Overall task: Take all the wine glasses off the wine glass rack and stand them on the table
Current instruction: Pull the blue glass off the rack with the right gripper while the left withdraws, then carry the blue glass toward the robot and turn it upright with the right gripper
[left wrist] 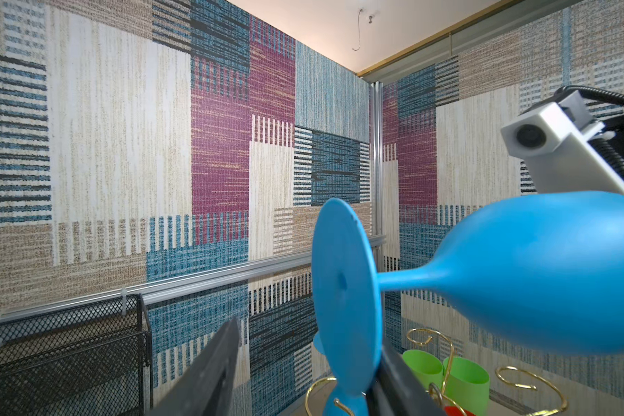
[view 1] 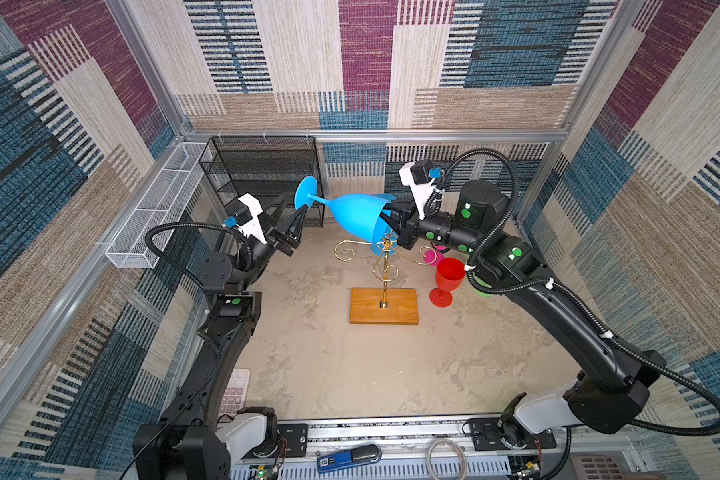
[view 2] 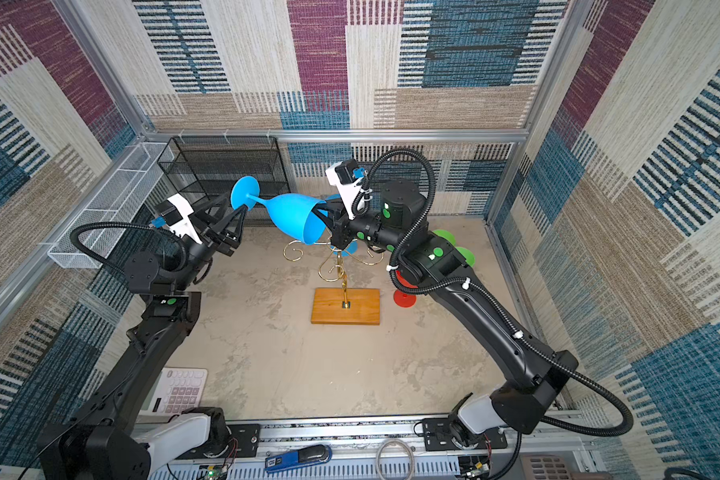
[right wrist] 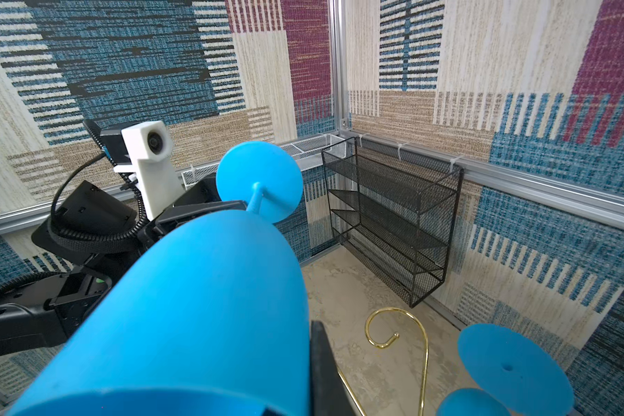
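A blue wine glass (view 1: 352,214) (view 2: 296,216) hangs in the air on its side, above the wine glass rack (view 1: 385,266) (view 2: 341,270) of gold wire on a wooden base (view 1: 383,305). My right gripper (view 1: 391,218) (view 2: 323,214) is shut on the bowl's rim, one finger (right wrist: 321,363) outside the wall. My left gripper (view 1: 296,203) (left wrist: 310,335) is open, and the glass's round foot (left wrist: 342,288) stands between its fingers, close to one of them. A second blue glass (right wrist: 512,367) still hangs on the rack.
A red glass (view 1: 447,278) stands on the table right of the rack, with a pink glass (view 1: 431,255) and green glasses (view 2: 449,237) behind. A black mesh shelf (view 1: 262,174) and a white mesh basket (view 1: 154,212) sit back left. A calculator (view 2: 179,390) lies front left.
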